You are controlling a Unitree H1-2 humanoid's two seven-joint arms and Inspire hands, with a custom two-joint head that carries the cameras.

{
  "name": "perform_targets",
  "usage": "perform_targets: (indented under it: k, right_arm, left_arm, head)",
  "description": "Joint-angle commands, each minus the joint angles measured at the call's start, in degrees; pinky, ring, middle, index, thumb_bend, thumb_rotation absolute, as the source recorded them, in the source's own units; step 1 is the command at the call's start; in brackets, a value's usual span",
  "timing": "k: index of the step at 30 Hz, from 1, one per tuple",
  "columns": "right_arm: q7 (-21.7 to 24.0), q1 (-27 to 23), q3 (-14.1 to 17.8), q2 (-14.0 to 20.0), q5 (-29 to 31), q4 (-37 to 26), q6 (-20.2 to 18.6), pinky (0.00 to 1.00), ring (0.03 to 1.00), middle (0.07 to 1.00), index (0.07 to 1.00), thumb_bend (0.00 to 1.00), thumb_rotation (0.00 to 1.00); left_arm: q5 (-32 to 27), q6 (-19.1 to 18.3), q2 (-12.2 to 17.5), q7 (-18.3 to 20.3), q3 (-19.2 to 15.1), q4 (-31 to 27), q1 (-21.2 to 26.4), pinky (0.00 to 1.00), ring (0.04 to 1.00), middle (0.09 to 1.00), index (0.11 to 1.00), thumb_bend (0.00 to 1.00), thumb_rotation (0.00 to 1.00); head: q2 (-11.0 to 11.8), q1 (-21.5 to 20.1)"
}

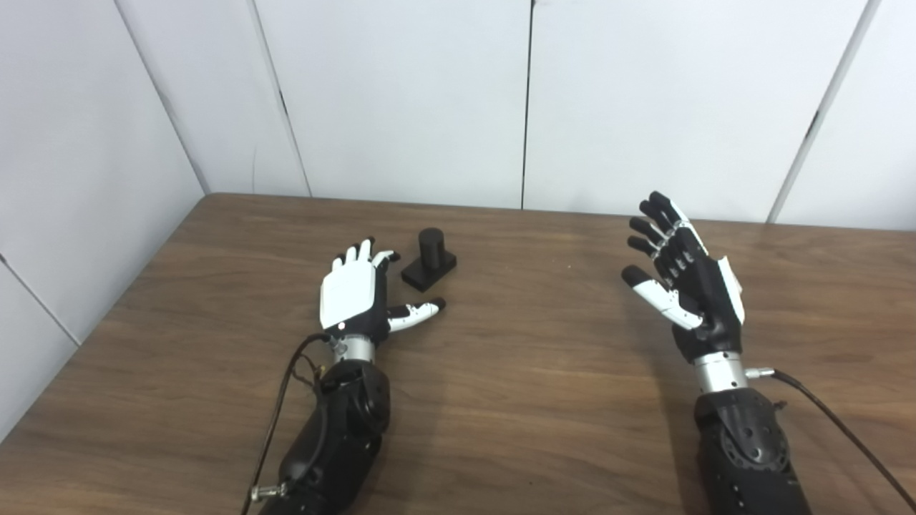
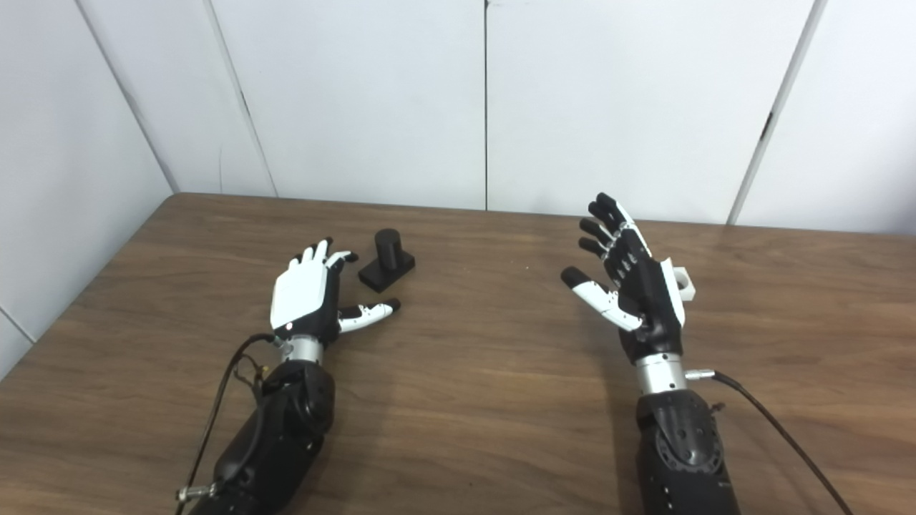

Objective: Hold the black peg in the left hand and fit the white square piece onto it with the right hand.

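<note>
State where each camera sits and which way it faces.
Left eye view: on the head, looking down across the table toward the wall; both forearms show, left hand open beside the black peg.
Right eye view: beside it, same direction; right hand open, the white square piece peeking out behind it.
Shared: both hands, peg, table.

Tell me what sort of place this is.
Probably a robot test cell: a bare wooden table boxed in by plain white panel walls, with only a black peg and white square piece.
</note>
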State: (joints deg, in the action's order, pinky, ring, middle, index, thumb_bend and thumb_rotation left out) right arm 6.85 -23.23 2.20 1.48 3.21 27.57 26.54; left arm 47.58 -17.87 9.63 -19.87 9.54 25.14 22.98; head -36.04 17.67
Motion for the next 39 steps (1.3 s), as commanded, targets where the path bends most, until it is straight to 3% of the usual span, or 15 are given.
perform_targets:
  k: [1,18,24,33,39]
  right_arm:
    - [0.0,8.0,1.1,1.1,-0.2,7.2,0.4,0.81,0.857,0.898,0.899,0.72,0.41]
    - [-0.6,8.8,0.7,0.5,-1.1,6.4,0.4,0.81,0.847,0.896,0.902,0.76,0.46]
    - [-1.3,9.4,0.8,0.4,-1.5,5.4,0.4,0.8,0.846,0.893,0.896,0.73,0.43]
    - [-2.5,10.2,0.4,0.7,-2.4,4.8,0.4,0.79,0.833,0.887,0.873,0.72,0.42]
    - [-3.5,10.5,-0.2,0.9,-3.2,4.3,0.4,0.75,0.807,0.879,0.856,0.72,0.46]
  left_arm:
    - [-0.1,0.8,0.9,-2.6,0.1,0.4,4.1,1.0,1.0,1.0,0.788,0.86,0.57]
    - [-2.8,1.3,0.6,-4.9,2.3,8.4,8.1,1.0,1.0,1.0,0.761,0.83,0.53]
    - [-4.0,2.1,0.8,-5.5,2.8,10.7,9.3,1.0,1.0,1.0,0.729,0.82,0.5]
    - [-6.2,3.6,0.7,-6.5,3.1,13.3,9.8,1.0,1.0,0.976,0.621,0.74,0.31]
    - [-8.0,4.0,0.5,-5.4,3.3,13.3,9.2,1.0,1.0,0.944,0.602,0.73,0.28]
  head:
    - [0.0,0.0]
    - [-0.2,-1.1]
    - [-0.5,-1.2]
    - [-0.4,-1.3]
    - [-0.6,-1.4]
